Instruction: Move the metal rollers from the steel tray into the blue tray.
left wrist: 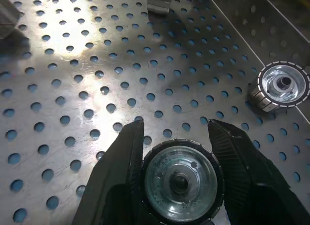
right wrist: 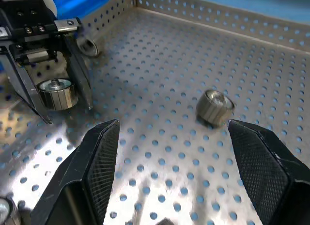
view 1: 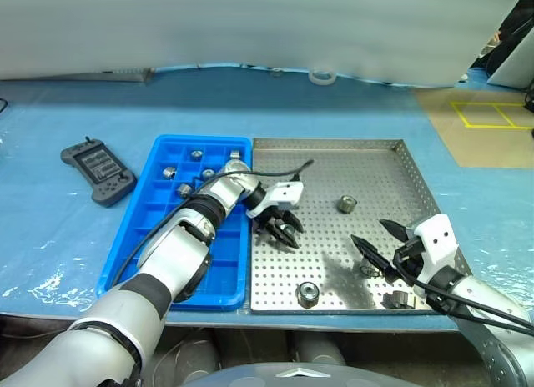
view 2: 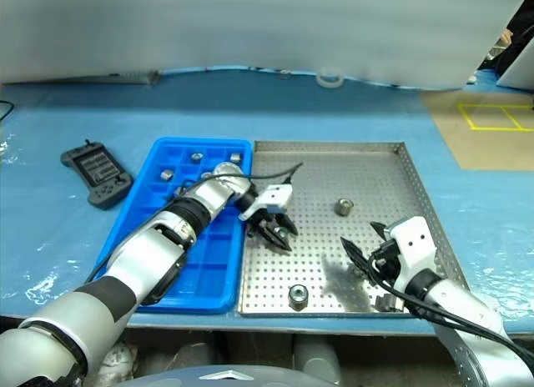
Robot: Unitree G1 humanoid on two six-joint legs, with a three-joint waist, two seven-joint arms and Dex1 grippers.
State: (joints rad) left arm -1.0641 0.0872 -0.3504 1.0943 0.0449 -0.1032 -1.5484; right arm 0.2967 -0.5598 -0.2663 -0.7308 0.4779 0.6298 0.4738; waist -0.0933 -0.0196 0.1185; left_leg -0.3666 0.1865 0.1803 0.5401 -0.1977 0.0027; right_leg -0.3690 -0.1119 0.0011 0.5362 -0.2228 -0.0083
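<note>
The steel tray lies on the table with the blue tray against its left rim. My left gripper reaches over the steel tray's left part and is shut on a metal roller. In the right wrist view this held roller sits between the left fingers. My right gripper hovers open over the tray's right front, with nothing between its fingers. Loose rollers lie in the steel tray at the middle, at the front and near the right gripper. Several rollers sit in the blue tray's far compartments.
A black handheld controller lies left of the blue tray. A white tape ring rests at the table's far edge. Yellow tape markings show on a tan board at the table's far right. The table's front edge runs just below both trays.
</note>
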